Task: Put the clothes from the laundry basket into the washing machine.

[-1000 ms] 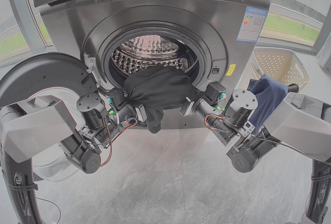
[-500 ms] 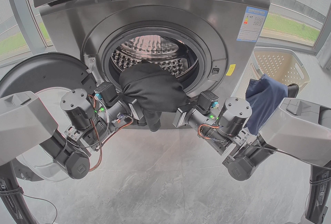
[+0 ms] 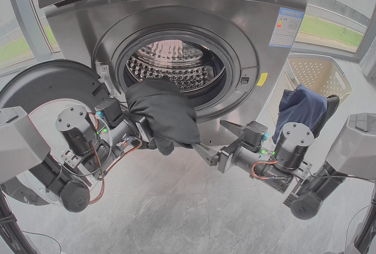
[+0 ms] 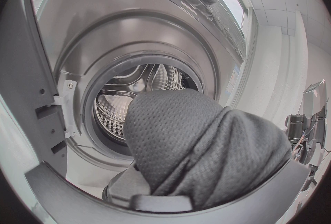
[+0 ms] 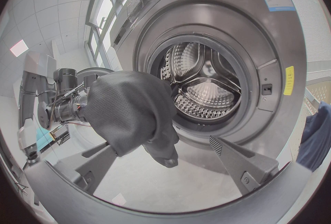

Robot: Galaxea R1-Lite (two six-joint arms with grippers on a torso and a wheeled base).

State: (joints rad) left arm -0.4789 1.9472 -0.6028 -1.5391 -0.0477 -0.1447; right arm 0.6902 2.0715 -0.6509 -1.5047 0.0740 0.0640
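Observation:
A black garment (image 3: pixel 162 112) hangs bunched in front of the washing machine's open drum (image 3: pixel 176 59), just below and left of the opening. My left gripper (image 3: pixel 150 137) is shut on it from the left, its fingers buried in the cloth (image 4: pixel 200 145). My right gripper (image 3: pixel 206 133) is open, its left finger still touching the garment (image 5: pixel 127 110), and holds nothing. A blue garment (image 3: pixel 301 108) hangs over the rim of the beige laundry basket (image 3: pixel 319 74) to the right of the machine.
The machine's round door (image 3: pixel 47 82) is swung open to the left, close behind my left arm. Grey tiled floor (image 3: pixel 188 204) lies open in front of the machine. Windows stand behind and to both sides.
The right gripper has let go of the black garment and drawn back down and right, now open. The left gripper has pulled left and back, carrying the garment off the drum's rim.

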